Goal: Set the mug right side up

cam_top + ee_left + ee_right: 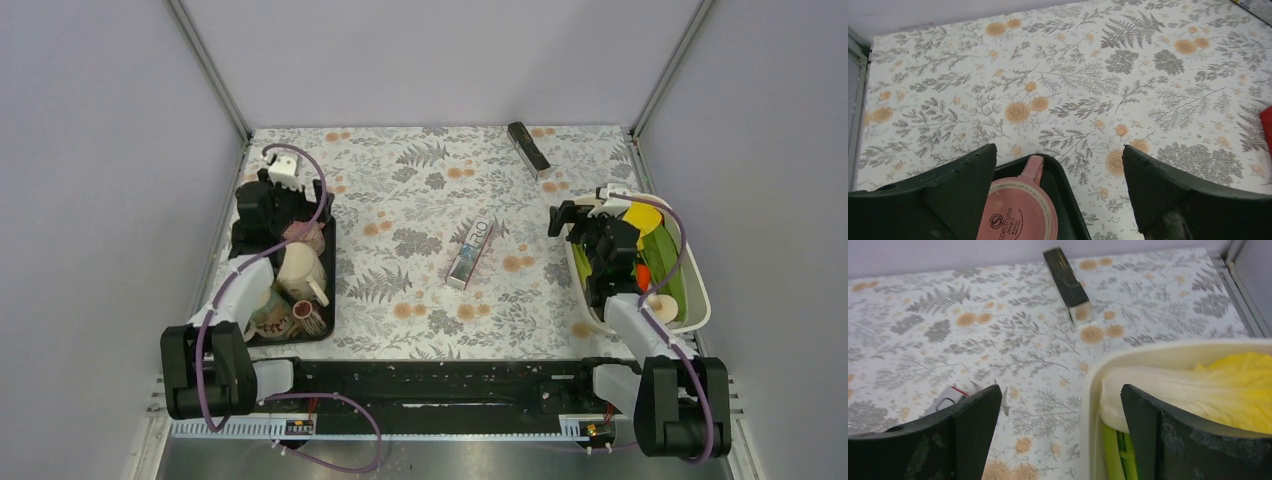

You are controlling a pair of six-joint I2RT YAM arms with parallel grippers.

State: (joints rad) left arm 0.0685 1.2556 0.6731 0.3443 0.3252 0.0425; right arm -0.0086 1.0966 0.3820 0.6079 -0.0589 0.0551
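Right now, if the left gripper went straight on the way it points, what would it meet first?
Probably the pink mug, base up in the black tray, just ahead of the open left gripper. Depth is unclear; it might pass over onto the table.

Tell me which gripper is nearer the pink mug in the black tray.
Left. The left gripper hangs open just above the pink mug in the black tray; the right gripper is across the table, open over the white bin's rim.
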